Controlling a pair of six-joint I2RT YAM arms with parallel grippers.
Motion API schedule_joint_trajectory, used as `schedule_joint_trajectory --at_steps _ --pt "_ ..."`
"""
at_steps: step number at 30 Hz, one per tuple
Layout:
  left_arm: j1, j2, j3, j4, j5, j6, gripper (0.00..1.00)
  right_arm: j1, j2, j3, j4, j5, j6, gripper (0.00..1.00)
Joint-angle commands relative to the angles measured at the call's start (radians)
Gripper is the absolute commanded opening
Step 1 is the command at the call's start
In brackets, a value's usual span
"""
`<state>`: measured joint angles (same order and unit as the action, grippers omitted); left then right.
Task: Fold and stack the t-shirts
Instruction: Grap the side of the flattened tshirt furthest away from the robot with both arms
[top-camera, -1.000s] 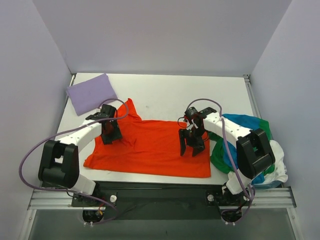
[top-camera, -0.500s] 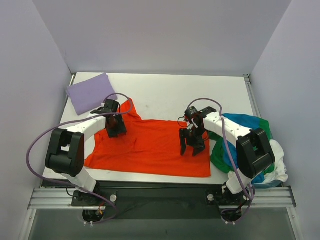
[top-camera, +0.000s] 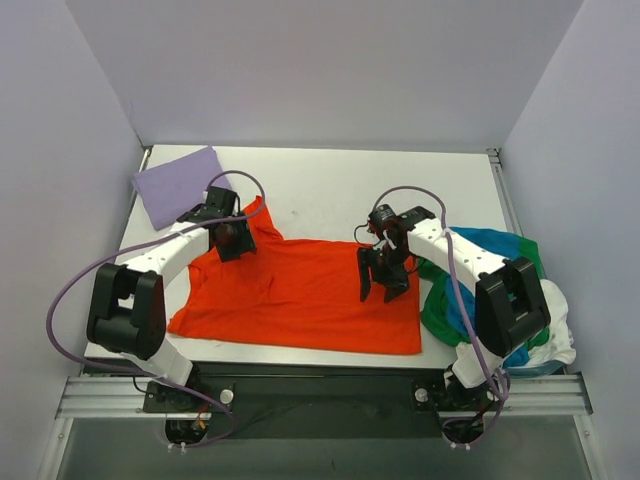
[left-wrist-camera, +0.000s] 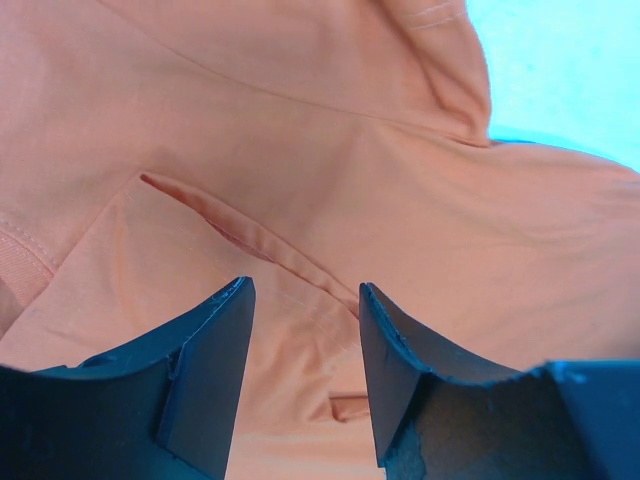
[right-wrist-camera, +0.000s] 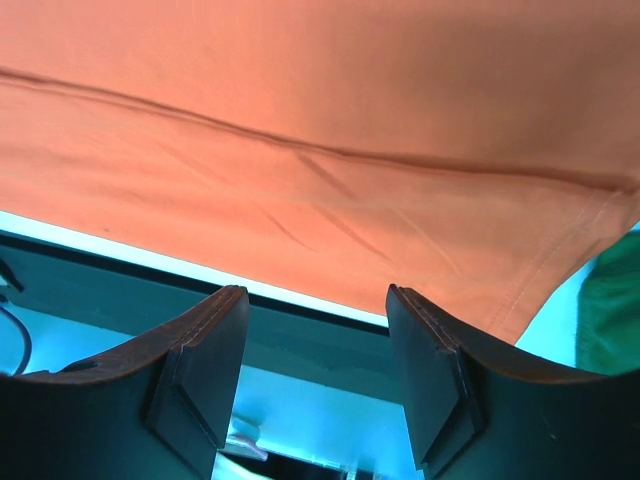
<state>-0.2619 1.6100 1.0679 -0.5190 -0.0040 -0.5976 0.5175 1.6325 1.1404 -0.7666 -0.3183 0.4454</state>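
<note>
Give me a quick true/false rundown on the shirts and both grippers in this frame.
1. The bright orange-red cloth t-shirt lies spread out on the white table. True.
2. The lavender purple cloth shirt lies on top of the orange-red one. False: it sits folded at the table's far left corner, not on it.
3. The left gripper is shut on a fold of orange-red cloth. False: its jaws stand open over the shirt, gripping nothing.
4. The right gripper is open and holds nothing. True.
5. The heap of green, blue and white shirts lies at the table's right edge. True.
</note>
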Motion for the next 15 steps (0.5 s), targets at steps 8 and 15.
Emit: schedule_joint_trajectory --at_steps 8,15 --pt "0.009 -0.032 -0.069 0.042 0.062 -0.038 0.56 -0.016 0.11 0.128 -0.046 0.108 -0.04 0.58" --pt "0.007 -0.056 -0.184 0.059 -0.022 -0.024 0.56 -0.019 0.207 0.117 -0.005 0.14 -0.056 0.58"
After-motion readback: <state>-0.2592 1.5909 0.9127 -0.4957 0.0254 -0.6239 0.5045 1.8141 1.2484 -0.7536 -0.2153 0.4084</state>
